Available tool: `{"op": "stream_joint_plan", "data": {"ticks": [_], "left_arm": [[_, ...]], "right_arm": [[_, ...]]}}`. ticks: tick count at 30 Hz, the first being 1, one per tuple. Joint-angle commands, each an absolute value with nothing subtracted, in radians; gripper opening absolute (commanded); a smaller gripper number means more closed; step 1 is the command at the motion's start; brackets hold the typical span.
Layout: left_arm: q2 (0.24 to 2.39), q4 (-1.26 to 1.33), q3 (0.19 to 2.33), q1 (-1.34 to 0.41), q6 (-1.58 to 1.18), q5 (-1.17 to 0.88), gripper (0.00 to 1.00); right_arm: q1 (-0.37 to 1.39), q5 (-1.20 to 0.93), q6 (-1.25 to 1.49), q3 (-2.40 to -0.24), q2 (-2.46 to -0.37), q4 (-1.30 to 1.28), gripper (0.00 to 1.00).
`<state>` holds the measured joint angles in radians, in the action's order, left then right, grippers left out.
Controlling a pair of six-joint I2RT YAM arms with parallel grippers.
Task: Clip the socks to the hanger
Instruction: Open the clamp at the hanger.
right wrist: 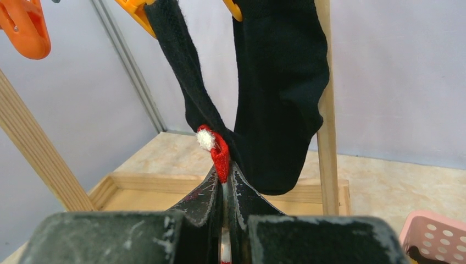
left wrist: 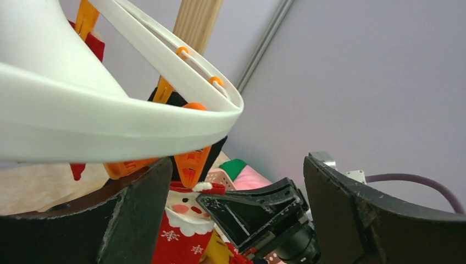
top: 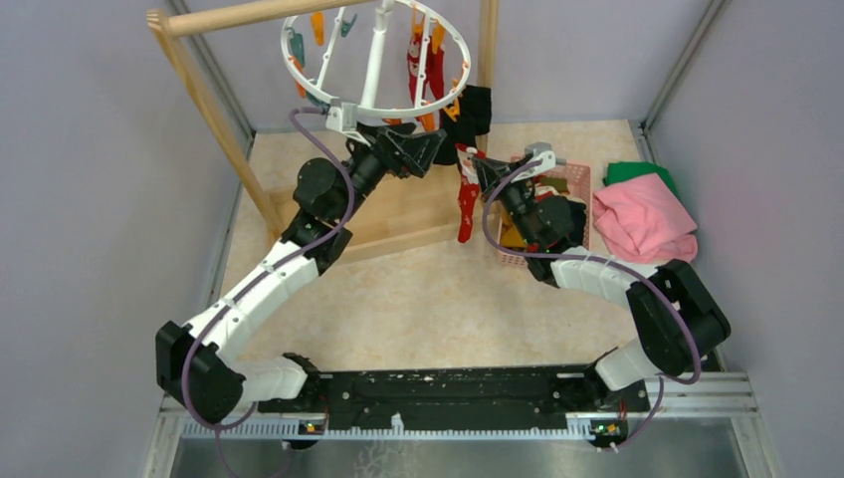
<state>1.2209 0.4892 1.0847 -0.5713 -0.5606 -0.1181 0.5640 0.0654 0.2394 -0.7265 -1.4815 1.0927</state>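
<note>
The white ring hanger (top: 378, 100) hangs from the wooden rack, with red socks (top: 422, 62) and a black sock (top: 474, 110) clipped on. My right gripper (top: 476, 165) is shut on the top edge of a red Santa-pattern sock (top: 465, 207) and holds it up just below the ring's right rim. In the right wrist view the sock's red cuff (right wrist: 221, 154) sticks out of the shut jaws (right wrist: 225, 173), against the black sock (right wrist: 277, 82). My left gripper (top: 434, 149) is open under the rim. In the left wrist view an orange clip (left wrist: 192, 160) hangs just above the Santa sock (left wrist: 178, 223).
The wooden rack's post (top: 214, 119) and base (top: 398, 214) stand behind the arms. A pink basket (top: 572, 179) with more socks sits right of the right gripper. Folded pink (top: 645, 221) and green (top: 637, 171) cloths lie at the far right.
</note>
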Motion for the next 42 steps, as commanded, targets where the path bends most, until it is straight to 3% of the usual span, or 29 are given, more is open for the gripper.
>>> {"op": "stream_joint_plan", "data": {"ticks": [1,11,23,42], "left_arm": [[1.26,0.49,1.144,-0.571,-0.532,-0.093,0.95],[1.284,0.488,1.167,-0.566,-0.422,-0.064,0.89],[1.322,0.552,1.17,-0.549,-0.385,-0.046,0.74],[1.39,0.64,1.195,-0.549,-0.352,-0.012,0.73]], "right_arm": [[0.545,0.064,0.256,-0.723,-1.464,1.149,0.0],[0.54,0.061,0.265,-0.719,-1.459,1.151,0.0],[0.536,0.06,0.267,-0.716,-1.454,1.153,0.0],[0.533,0.058,0.272,-0.718,-1.454,1.155,0.0]]}}
